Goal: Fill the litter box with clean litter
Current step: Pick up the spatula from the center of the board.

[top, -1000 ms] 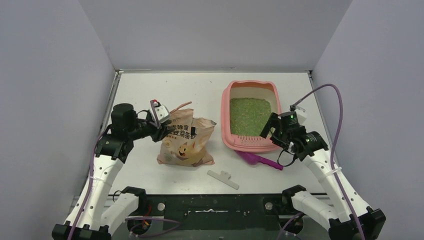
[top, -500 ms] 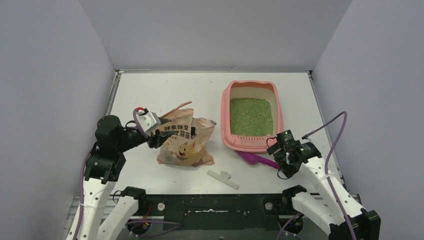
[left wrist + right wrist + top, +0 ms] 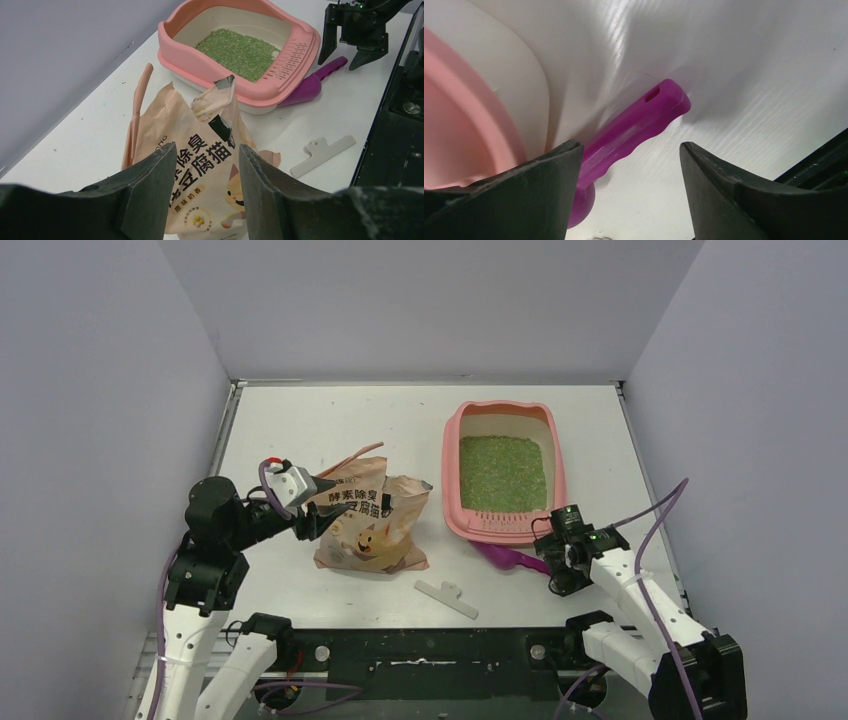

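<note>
The pink litter box [image 3: 453, 480] stands on the right of the table with a bed of green litter [image 3: 500, 472] in it. The left wrist view also takes in this litter box [image 3: 235, 97] and its litter [image 3: 237, 47]. An opened tan litter bag [image 3: 375, 520] lies slumped to the left of it. My left gripper [image 3: 316, 519] is open at the bag's upper left edge. My right gripper [image 3: 631, 165] is open low over the table, beside the handle of the magenta scoop [image 3: 639, 125].
The magenta scoop [image 3: 512, 559] lies against the litter box's near end. A white bag clip [image 3: 447, 598] rests near the table's front edge. A pink strip [image 3: 136, 105] lies beside the bag. The box's pink rim [image 3: 469, 130] is close on my right gripper's left.
My right arm has drawn back from the litter box's near end and dropped to the scoop handle, jaws narrowing. My left gripper has risen a little at the bag's top.
</note>
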You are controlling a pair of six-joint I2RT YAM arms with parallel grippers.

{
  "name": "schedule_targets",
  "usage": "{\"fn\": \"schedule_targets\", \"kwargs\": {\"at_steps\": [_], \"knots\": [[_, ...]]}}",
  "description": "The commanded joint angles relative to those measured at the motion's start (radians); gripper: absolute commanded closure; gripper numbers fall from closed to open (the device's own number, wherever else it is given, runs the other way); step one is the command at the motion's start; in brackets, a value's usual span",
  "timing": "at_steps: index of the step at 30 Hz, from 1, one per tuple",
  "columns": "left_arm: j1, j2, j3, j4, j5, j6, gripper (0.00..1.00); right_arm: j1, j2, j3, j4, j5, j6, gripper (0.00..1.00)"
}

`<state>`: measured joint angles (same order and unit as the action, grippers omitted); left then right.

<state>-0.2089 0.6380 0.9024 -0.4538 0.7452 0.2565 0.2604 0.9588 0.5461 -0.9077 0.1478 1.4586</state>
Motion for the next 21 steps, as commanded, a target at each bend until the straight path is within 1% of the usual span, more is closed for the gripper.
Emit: {"fn": "schedule_targets", "kwargs": {"at_steps": [1,10,14,17,20,21], "knots": [[-0.005,0.001,0.011,0.022,0.02,-0.01,0.54,-0.008,-0.011,-0.048,0.071,0.008,0.08,0.3],[-0.007,-0.004,0.014,-0.004,0.019,0.003,0.54,-0.009,0.004,-0.075,0.064,0.027,0.092,0.37],[-0.007,-0.006,0.013,-0.013,0.019,0.005,0.54,-0.01,0.009,-0.084,0.062,0.028,0.083,0.47],[-0.007,-0.012,0.015,-0.021,0.018,0.007,0.54,-0.009,0.008,-0.086,0.054,0.032,0.077,0.51],[-0.007,-0.019,0.017,-0.029,0.015,0.01,0.54,-0.009,0.001,-0.091,0.048,0.033,0.071,0.58],[-0.007,-0.02,0.018,-0.031,0.014,0.01,0.54,-0.01,-0.001,-0.095,0.047,0.032,0.068,0.62]]}}
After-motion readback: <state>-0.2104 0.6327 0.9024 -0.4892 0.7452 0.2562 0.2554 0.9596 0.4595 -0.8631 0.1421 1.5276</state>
